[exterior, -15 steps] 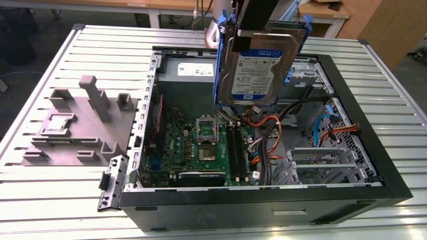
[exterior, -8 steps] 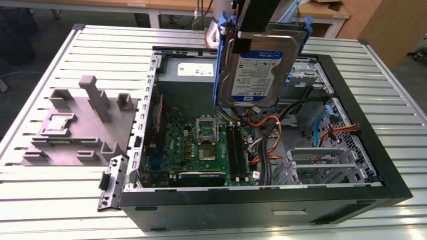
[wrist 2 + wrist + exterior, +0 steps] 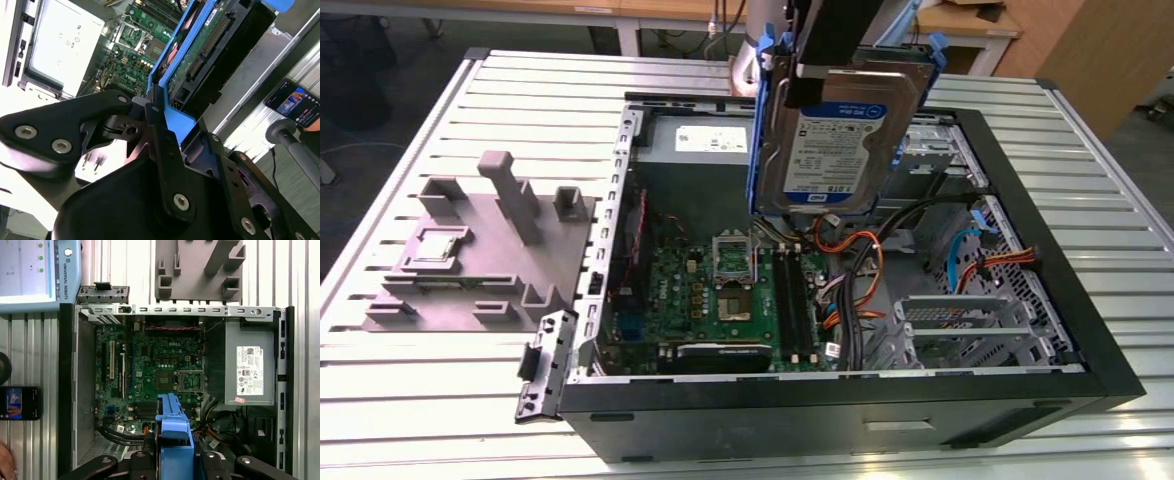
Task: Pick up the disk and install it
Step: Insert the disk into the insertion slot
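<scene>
At upper centre of the exterior view, find the disk (image 3: 834, 140) hanging on edge above the open computer case (image 3: 1107, 370), label toward the camera, blue rails down both long sides. Note the gripper (image 3: 843, 55) with its fingers closed on the disk's upper end. Check the same clamp in both wrist views, pinching the blue rail.

Read the step, by judgement, as carrying and lining up over the case. Hold the clamp firm, since a tall load gripped at one end probably swings or slips easily. Square the disk to the case walls before any descent. Stay clear of the cables (image 3: 861, 262) looping just under its lower edge, and of the motherboard (image 3: 720, 300) beneath. Move slowly, correcting tilt early.

Count as follows:
- one disk
- one gripper
- one case
- one motherboard
- one power supply (image 3: 700, 140) at the case's far end
- one grey fixture (image 3: 467, 260) on the slatted table (image 3: 427, 420), at left of frame
- one phone (image 3: 20, 402) in the first wrist view
</scene>
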{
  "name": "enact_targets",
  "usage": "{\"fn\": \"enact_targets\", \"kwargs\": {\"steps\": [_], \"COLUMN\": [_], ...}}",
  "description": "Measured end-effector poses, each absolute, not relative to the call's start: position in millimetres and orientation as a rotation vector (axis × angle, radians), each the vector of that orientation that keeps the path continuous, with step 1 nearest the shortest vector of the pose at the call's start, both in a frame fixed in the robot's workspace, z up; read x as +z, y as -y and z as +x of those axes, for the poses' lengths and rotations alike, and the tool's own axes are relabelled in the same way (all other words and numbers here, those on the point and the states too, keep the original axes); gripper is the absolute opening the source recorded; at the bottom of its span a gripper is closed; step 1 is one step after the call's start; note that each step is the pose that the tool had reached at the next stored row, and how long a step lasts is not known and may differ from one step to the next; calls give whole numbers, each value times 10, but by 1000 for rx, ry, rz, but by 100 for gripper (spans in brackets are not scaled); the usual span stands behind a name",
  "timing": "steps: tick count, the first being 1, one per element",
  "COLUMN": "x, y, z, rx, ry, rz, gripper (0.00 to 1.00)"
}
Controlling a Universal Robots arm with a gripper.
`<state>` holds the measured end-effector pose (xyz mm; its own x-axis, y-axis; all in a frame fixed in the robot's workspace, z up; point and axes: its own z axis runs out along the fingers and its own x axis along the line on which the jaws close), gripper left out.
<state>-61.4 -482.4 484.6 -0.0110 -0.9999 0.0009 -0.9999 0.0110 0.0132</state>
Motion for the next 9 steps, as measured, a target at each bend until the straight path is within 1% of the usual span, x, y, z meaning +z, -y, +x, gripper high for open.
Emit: {"fn": "enact_targets", "kwargs": {"steps": [9], "x": [4832], "y": [4839], "z": [-446], "rx": [-14], "ry": [2226], "rz": [2202], "gripper": [36]}}
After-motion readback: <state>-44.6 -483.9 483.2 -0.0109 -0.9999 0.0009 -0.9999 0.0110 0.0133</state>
